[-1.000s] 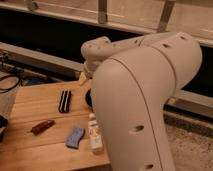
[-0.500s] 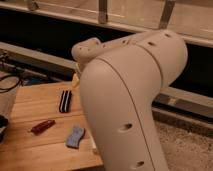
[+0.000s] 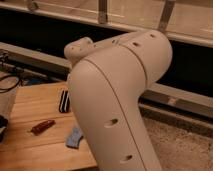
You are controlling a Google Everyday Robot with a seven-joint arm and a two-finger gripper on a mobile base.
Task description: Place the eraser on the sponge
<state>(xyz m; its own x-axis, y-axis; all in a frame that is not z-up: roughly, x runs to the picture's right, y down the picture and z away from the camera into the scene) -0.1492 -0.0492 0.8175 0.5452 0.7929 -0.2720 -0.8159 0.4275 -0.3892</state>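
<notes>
Eraser on the wood, sponge bare: the goal state isn't showing here.

My own arm (image 3: 125, 100) fills most of the view. My gripper is somewhere behind it, out of sight, so I can't tell how it's set or whether it holds anything. The eraser (image 3: 63, 101) lies flat on the table (image 3: 30, 150) near the far edge, just beside my arm. The sponge (image 3: 75, 137) sits nearer the front, partly hidden by my arm, apart from the eraser with nothing visible on top. A reddish-brown stick (image 3: 42, 127) lies to the sponge's left. By my reckoning the whole carry is left: eraser gripped, lifted, set down on the sponge.
</notes>
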